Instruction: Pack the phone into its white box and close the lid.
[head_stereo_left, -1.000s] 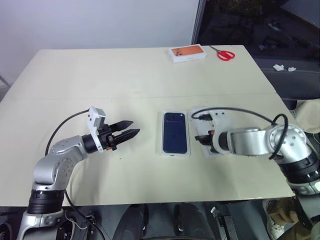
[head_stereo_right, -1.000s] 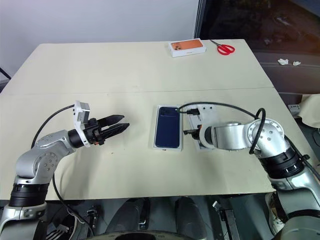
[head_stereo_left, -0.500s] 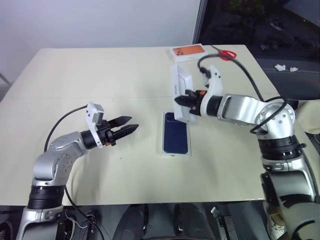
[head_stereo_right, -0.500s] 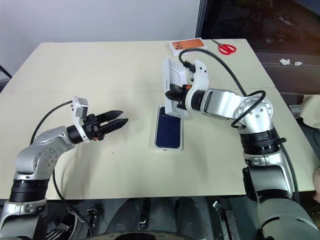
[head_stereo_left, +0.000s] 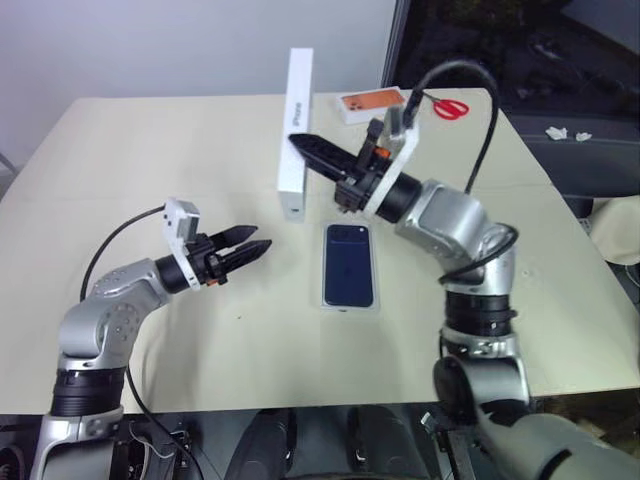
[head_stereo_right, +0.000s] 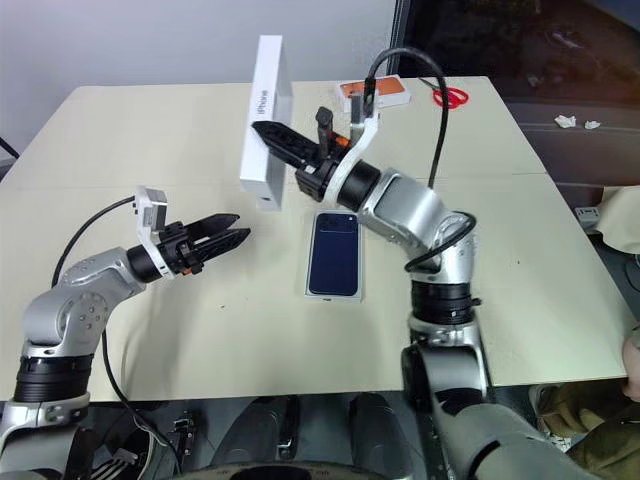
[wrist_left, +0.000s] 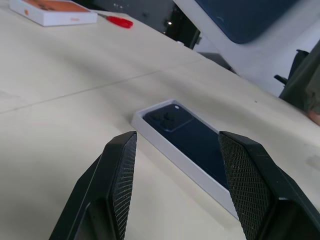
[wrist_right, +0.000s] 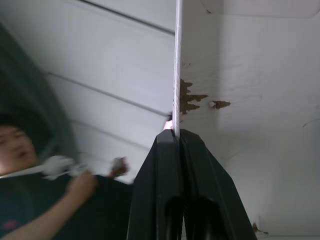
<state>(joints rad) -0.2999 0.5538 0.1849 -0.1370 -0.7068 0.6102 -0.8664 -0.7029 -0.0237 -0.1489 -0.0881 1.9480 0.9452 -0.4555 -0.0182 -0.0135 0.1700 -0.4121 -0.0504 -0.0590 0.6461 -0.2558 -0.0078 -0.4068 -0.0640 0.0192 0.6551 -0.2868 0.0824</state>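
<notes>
The dark navy phone (head_stereo_left: 348, 265) lies face down in the shallow white box (head_stereo_left: 325, 285) at the middle of the table. My right gripper (head_stereo_left: 302, 141) is shut on a side wall of the white lid (head_stereo_left: 296, 120), which hangs upright on its end above the table, behind and left of the box. In the right wrist view its fingers (wrist_right: 167, 150) pinch the lid's thin wall (wrist_right: 177, 75). My left gripper (head_stereo_left: 262, 243) hovers open left of the box with nothing in it. In its wrist view the phone (wrist_left: 197, 140) lies beyond the fingertips, and the lid's blue printed top (wrist_left: 245, 17) shows above.
A small white box with an orange top (head_stereo_left: 376, 105) and red scissors (head_stereo_left: 452, 108) lie at the table's far edge. The table (head_stereo_left: 150, 150) is bare on the left. A person (wrist_right: 30, 150) shows beyond the lid in the right wrist view.
My right gripper has raised the lid from the table right of the white box and swung it up and left, standing it on end. My left gripper has stayed put.
</notes>
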